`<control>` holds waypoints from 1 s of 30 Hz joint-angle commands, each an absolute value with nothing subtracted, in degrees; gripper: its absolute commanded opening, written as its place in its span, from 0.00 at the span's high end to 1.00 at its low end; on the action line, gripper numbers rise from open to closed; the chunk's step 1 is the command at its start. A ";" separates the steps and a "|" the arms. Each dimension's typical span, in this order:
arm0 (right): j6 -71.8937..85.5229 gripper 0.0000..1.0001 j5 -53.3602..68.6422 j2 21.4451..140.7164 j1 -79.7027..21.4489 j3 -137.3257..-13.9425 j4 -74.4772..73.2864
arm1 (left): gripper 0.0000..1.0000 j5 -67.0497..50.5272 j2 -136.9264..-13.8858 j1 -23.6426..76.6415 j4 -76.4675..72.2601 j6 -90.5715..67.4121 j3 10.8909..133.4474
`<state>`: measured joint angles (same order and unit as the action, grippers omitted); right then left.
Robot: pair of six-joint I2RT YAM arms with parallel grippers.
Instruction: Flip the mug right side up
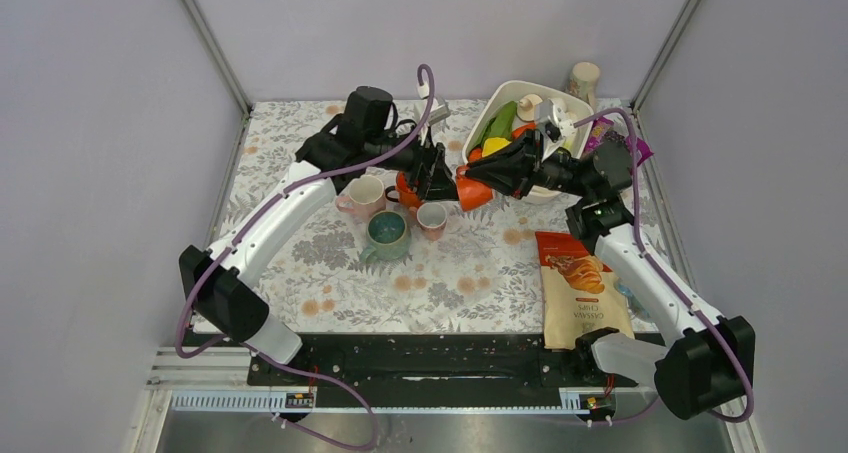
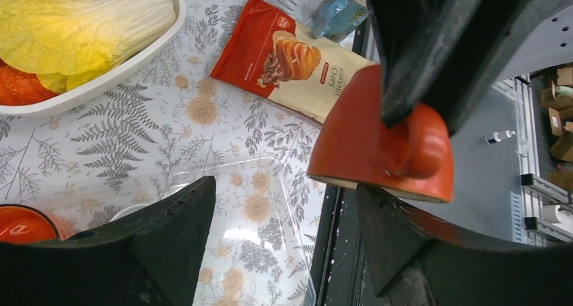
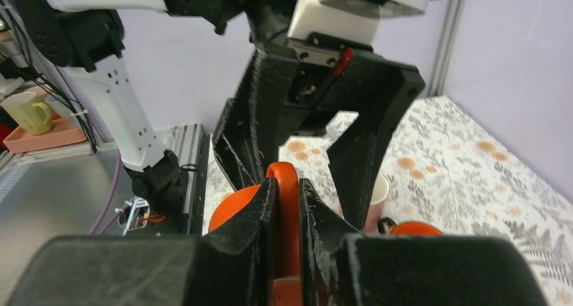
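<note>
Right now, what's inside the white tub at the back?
A pale yellow cabbage, a green vegetable and something orange-red lie in the white tub. The right arm covers its near part from above; what lies there is hidden.

— What's sitting on your table (image 1: 480, 273)?
— Left of centre you have a pink mug (image 1: 360, 198), a teal mug (image 1: 386, 231) and a small cup (image 1: 432, 219) close together. A white tub (image 1: 478, 125) stands at the back, and a snack bag (image 1: 580, 288) lies front right.
</note>
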<state>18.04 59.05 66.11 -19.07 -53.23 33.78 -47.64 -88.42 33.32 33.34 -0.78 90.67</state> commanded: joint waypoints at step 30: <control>22.67 0.61 43.24 79.50 -24.18 -48.38 40.69 | 1.00 -35.73 -81.59 30.05 16.42 -22.82 74.67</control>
